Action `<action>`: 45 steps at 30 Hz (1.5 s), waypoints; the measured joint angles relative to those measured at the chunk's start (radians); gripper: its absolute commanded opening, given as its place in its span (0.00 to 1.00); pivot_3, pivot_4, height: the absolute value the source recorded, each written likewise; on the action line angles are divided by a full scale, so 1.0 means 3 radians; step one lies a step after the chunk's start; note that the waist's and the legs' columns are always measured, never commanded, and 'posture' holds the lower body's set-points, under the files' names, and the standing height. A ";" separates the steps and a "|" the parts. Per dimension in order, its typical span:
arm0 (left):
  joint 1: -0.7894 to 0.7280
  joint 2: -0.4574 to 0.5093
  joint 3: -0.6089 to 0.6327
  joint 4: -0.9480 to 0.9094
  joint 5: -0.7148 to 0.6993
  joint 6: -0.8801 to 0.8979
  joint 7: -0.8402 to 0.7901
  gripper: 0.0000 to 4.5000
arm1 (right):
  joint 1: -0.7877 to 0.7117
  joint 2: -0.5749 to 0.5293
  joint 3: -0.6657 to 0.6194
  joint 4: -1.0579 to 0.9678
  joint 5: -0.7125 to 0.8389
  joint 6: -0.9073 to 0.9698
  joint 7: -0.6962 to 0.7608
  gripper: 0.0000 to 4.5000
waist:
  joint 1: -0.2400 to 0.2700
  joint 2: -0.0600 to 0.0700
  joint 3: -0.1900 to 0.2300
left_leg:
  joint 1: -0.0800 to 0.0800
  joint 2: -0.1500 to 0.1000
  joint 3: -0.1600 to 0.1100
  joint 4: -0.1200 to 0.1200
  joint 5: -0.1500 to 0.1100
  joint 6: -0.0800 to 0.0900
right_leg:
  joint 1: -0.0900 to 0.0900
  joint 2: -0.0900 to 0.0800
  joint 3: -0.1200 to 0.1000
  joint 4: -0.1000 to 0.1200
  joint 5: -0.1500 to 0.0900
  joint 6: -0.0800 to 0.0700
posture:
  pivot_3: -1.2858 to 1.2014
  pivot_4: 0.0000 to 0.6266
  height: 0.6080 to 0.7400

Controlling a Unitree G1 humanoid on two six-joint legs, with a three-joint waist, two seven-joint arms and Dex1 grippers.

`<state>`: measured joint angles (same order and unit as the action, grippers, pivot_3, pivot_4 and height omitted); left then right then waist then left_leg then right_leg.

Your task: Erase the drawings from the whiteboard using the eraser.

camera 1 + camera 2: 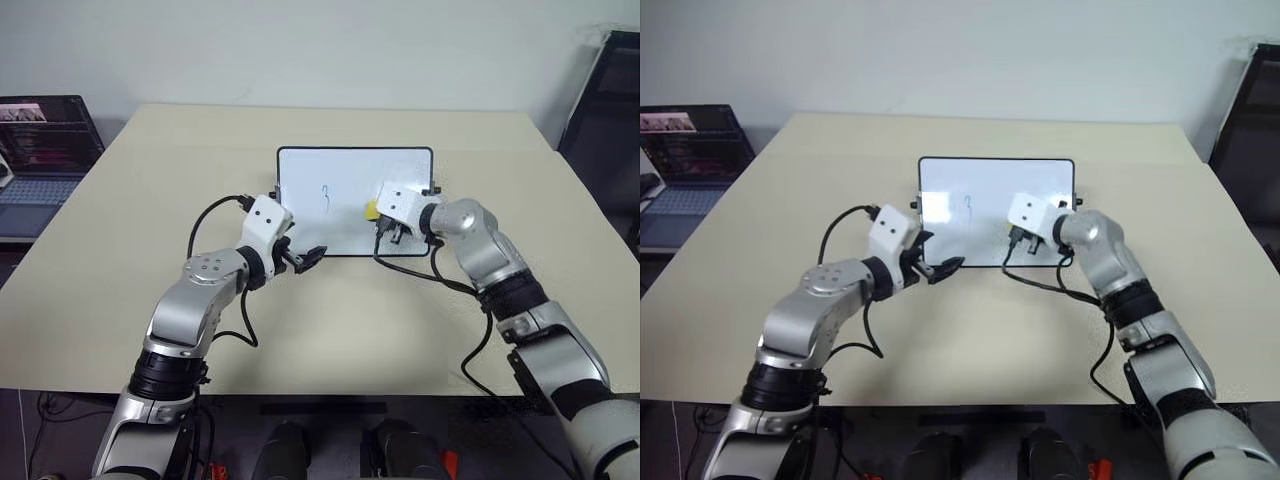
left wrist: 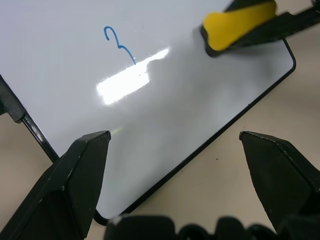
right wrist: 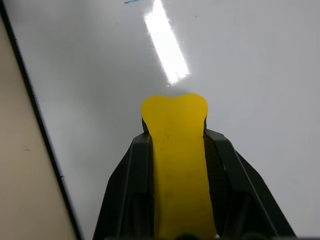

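Note:
The whiteboard point(image 1: 345, 170) stands on the table, far of centre. One of the drawings, a thin blue "3" point(image 1: 325, 195), stands left of the board's middle; the left wrist view shows that mark point(image 2: 119, 44) too. My right gripper point(image 3: 177, 136) is shut on the yellow eraser point(image 3: 175, 112), whose tip rests on the white surface to the right of the "3". In the head view the eraser point(image 1: 371, 210) shows beside the right wrist. Just off the board's lower left corner, my left gripper point(image 1: 302, 256) stands open and holds nothing.
The beige table point(image 1: 300, 330) has free room in front of and around the board. A laptop point(image 1: 40, 150) sits off the table at the far left. A dark object point(image 1: 605, 100) stands at the far right. Black cables loop from both wrists.

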<state>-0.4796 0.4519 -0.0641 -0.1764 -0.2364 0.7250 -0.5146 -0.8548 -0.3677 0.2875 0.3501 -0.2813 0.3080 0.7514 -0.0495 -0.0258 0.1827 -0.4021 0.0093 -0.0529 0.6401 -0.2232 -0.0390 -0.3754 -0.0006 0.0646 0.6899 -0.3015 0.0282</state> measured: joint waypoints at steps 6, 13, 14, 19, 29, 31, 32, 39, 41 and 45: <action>0.0165 -0.0025 0.0402 -0.0006 -0.0040 -0.0058 0.0195 1.00 | 0.0428 0.0070 -0.0333 -0.1231 0.0433 0.0448 0.0008 0.22 | -0.0014 0.0000 0.0000 | -0.0021 0.0004 -0.0003 -0.0022 0.0000 -0.0001 | -0.0022 0.0000 0.0000 -0.0020 0.0000 -0.0001 | 0.52 0.24 1.00; 0.0473 0.0108 0.0610 -0.0046 -0.0062 -0.0047 0.0222 1.00 | 0.1109 -0.0064 -0.0625 -0.1755 0.0688 0.0484 -0.0149 0.22 | 0.0060 0.0000 0.0001 | -0.0048 -0.0002 -0.0003 -0.0029 0.0000 -0.0001 | -0.0045 -0.0008 -0.0002 -0.0032 0.0000 -0.0001 | 0.52 0.24 1.00; 0.0496 0.0110 0.0621 -0.0064 -0.0066 -0.0048 0.0223 1.00 | 0.1165 -0.0067 -0.0660 -0.1801 0.0718 0.0478 -0.0193 0.22 | 0.0062 0.0000 0.0001 | -0.0048 -0.0002 -0.0003 -0.0029 0.0000 -0.0001 | -0.0044 -0.0008 -0.0002 -0.0032 0.0000 -0.0001 | 0.52 0.24 1.00; 0.0583 0.0048 0.0606 -0.0191 -0.0086 -0.0048 0.0245 1.00 | 0.1685 0.0120 -0.0858 -0.1959 0.0867 0.0359 -0.0504 0.22 | 0.0068 -0.0002 -0.0001 | -0.0047 -0.0002 -0.0003 -0.0029 0.0000 -0.0001 | -0.0042 -0.0007 -0.0002 -0.0032 0.0000 -0.0001 | 0.52 0.24 1.00; 0.0565 -0.0157 0.0493 -0.0319 -0.0112 -0.0047 0.0365 1.00 | 0.1886 0.0318 -0.0746 -0.2011 0.0988 0.0127 -0.0740 0.22 | 0.0058 -0.0002 -0.0001 | -0.0042 -0.0001 0.0000 -0.0028 0.0000 -0.0001 | -0.0041 -0.0003 -0.0003 -0.0027 0.0000 -0.0001 | 0.52 0.24 1.00; 0.0521 -0.0177 0.0494 -0.0318 -0.0121 -0.0047 0.0367 1.00 | 0.1844 0.0305 -0.0745 -0.1998 0.0987 0.0101 -0.0761 0.22 | 0.0061 -0.0002 -0.0001 | -0.0042 -0.0002 0.0001 -0.0028 0.0000 -0.0001 | -0.0041 -0.0003 -0.0004 -0.0027 0.0001 -0.0001 | 0.52 0.24 1.00; 0.0494 -0.0178 0.0494 -0.0318 -0.0123 -0.0050 0.0367 1.00 | 0.1799 0.0302 -0.0741 -0.1984 0.0985 0.0099 -0.0767 0.22 | 0.0058 -0.0002 -0.0001 | -0.0042 -0.0002 0.0002 -0.0027 0.0000 -0.0001 | -0.0041 -0.0003 -0.0004 -0.0027 0.0001 0.0000 | 0.52 0.24 1.00; 0.0181 -0.0220 0.0484 -0.0264 -0.0142 0.0110 0.0437 1.00 | 0.1030 0.0243 -0.0458 -0.1509 0.0741 -0.0025 -0.0782 0.22 | 0.0051 -0.0002 -0.0001 | -0.0041 0.0000 0.0004 -0.0024 0.0001 -0.0001 | -0.0042 -0.0001 -0.0008 -0.0024 0.0001 0.0000 | 0.52 0.24 1.00; 0.0033 -0.0185 0.0443 -0.0163 -0.0134 0.0151 0.0428 1.00 | 0.0598 0.0234 -0.0299 -0.1163 0.0602 -0.0093 -0.0765 0.22 | 0.0047 -0.0002 -0.0001 | -0.0041 0.0000 0.0005 -0.0023 0.0001 -0.0001 | -0.0043 0.0000 -0.0009 -0.0022 0.0002 0.0000 | 0.52 0.24 1.00; -0.0065 -0.0114 0.0380 -0.0036 -0.0101 0.0169 0.0373 1.00 | 0.0060 0.0254 -0.0090 -0.0655 0.0446 -0.0217 -0.0698 0.22 | 0.0053 -0.0002 -0.0001 | -0.0042 0.0000 0.0005 -0.0024 0.0001 -0.0002 | -0.0043 -0.0001 -0.0009 -0.0027 0.0002 0.0000 | 0.52 0.24 1.00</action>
<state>-0.4990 0.4177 0.0498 -0.1871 -0.2668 0.7758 -0.4026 -0.8367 -0.2916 0.2606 0.1537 -0.1473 0.2427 0.5419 -0.0334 -0.0265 0.1825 -0.4147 0.0094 -0.0515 0.6329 -0.2230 -0.0395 -0.3883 -0.0009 0.0618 0.6817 -0.3009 0.0281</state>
